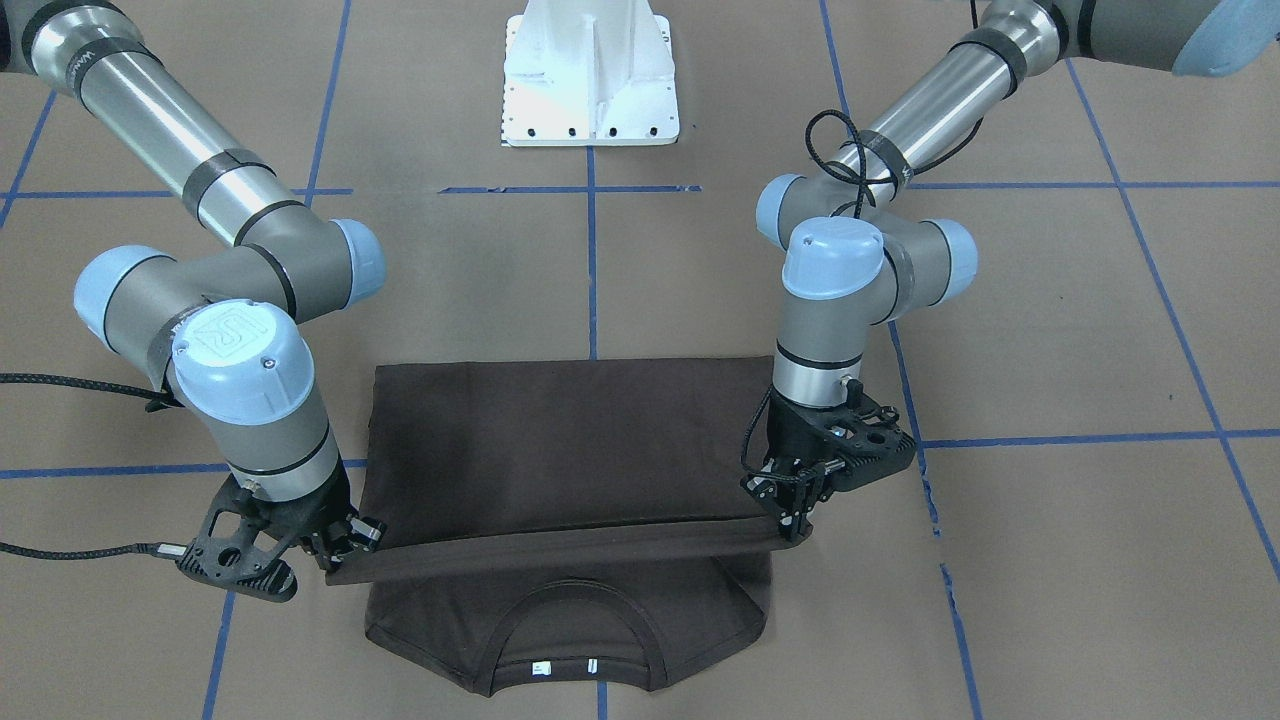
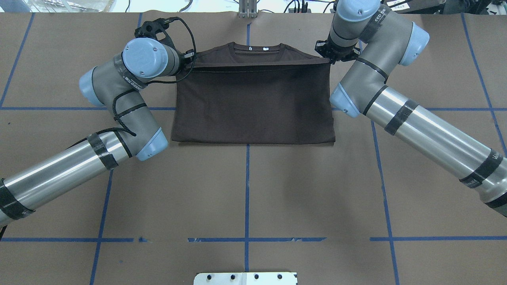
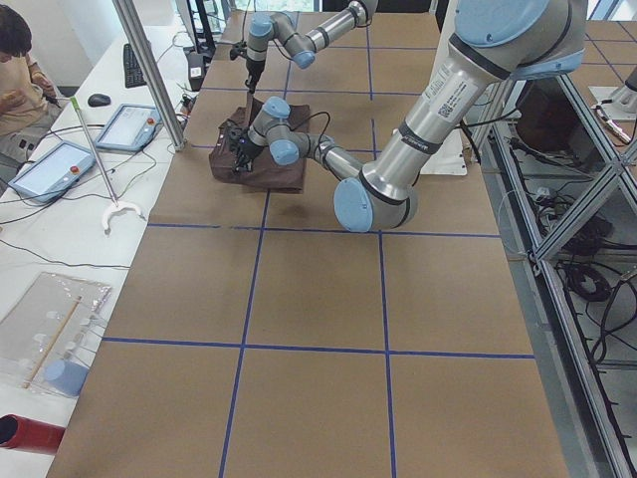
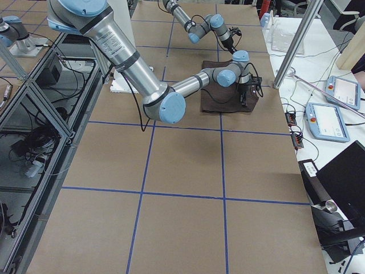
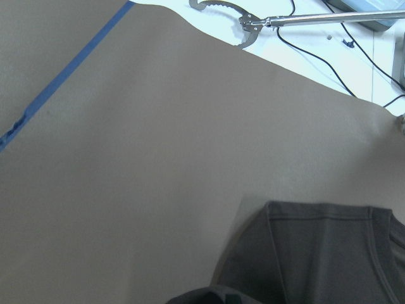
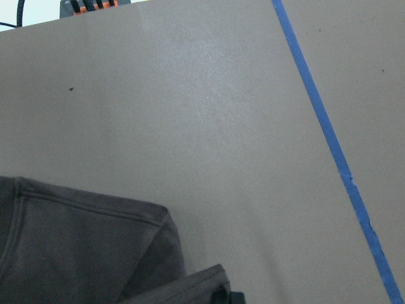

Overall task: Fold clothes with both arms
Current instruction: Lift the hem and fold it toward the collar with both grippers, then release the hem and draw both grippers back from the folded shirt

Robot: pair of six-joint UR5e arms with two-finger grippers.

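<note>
The dark brown T-shirt (image 1: 570,440) lies folded on the table, its collar (image 1: 575,640) and white neck labels toward the operators' side. My left gripper (image 1: 797,528) is shut on one end of the folded-over edge. My right gripper (image 1: 345,558) is shut on the other end. The edge is stretched taut between them, lifted slightly above the collar part. In the overhead view the shirt (image 2: 253,103) sits between the left gripper (image 2: 191,59) and the right gripper (image 2: 328,56). Each wrist view shows a shirt corner (image 5: 329,253) (image 6: 82,253), not the fingertips.
The white pedestal base (image 1: 590,80) stands on the robot's side. Blue tape lines (image 2: 247,190) cross the brown table cover. A grabber tool (image 5: 235,16) lies past the table edge. An operator (image 3: 20,60) and tablets (image 3: 129,124) are at a side desk.
</note>
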